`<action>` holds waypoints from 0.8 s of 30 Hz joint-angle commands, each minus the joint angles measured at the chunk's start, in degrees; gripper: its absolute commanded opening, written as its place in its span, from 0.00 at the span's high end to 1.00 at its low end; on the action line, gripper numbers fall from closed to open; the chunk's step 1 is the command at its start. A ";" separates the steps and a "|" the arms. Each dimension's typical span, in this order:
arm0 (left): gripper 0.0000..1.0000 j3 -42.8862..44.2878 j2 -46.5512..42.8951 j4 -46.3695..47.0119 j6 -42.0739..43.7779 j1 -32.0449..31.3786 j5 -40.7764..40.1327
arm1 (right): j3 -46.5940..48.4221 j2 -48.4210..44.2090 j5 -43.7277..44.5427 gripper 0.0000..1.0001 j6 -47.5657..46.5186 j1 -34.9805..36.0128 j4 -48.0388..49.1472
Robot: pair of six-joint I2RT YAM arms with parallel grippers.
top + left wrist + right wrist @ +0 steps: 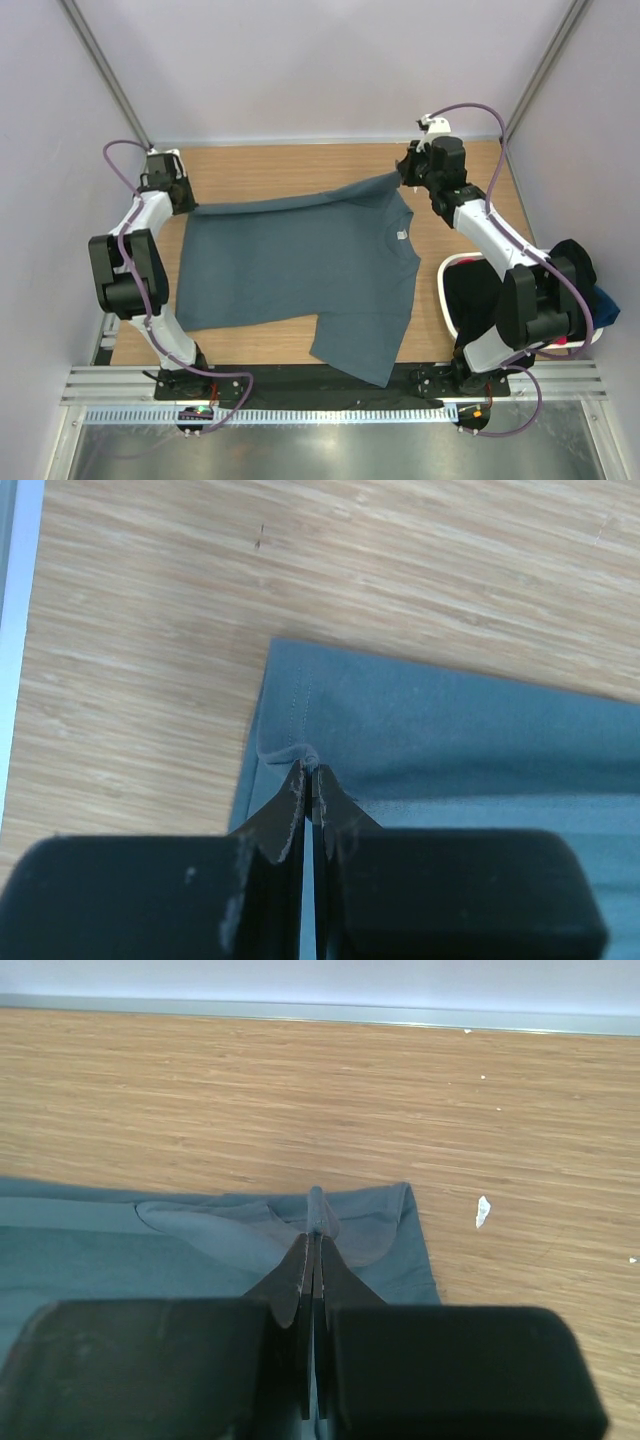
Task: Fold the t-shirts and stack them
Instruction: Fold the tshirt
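Item: slate-grey t-shirt [300, 265], flat on table [300, 165] beside laundry basket [447, 272]. I have left gripper [308, 772] pinched tight on hem corner, right gripper [315, 1210] on sleeve, presumably stretching it for folding.

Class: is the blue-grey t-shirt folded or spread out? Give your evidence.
Spread out. The t-shirt lies open on the table, most of its outline showing; the left gripper and right gripper pinch its far edge.
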 commanded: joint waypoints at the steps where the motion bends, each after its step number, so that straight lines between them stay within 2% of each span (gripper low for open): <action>1: 1.00 -1.18 -3.72 -0.13 0.85 0.28 -1.29 | -0.70 -4.43 0.12 0.99 0.27 -0.10 1.10; 8: 1.00 -4.07 -4.43 -0.13 0.76 -0.34 -2.26 | -5.71 -7.51 0.47 0.99 0.18 -0.19 -1.19; 16: 1.00 -6.71 -5.57 -0.13 1.29 -1.30 -4.19 | -10.63 -10.41 -0.05 0.99 -0.08 -0.10 -8.21; 24: 1.00 -8.29 -5.92 -0.40 1.02 -2.53 -5.77 | -13.89 -12.00 0.21 0.99 -0.08 -0.10 -9.45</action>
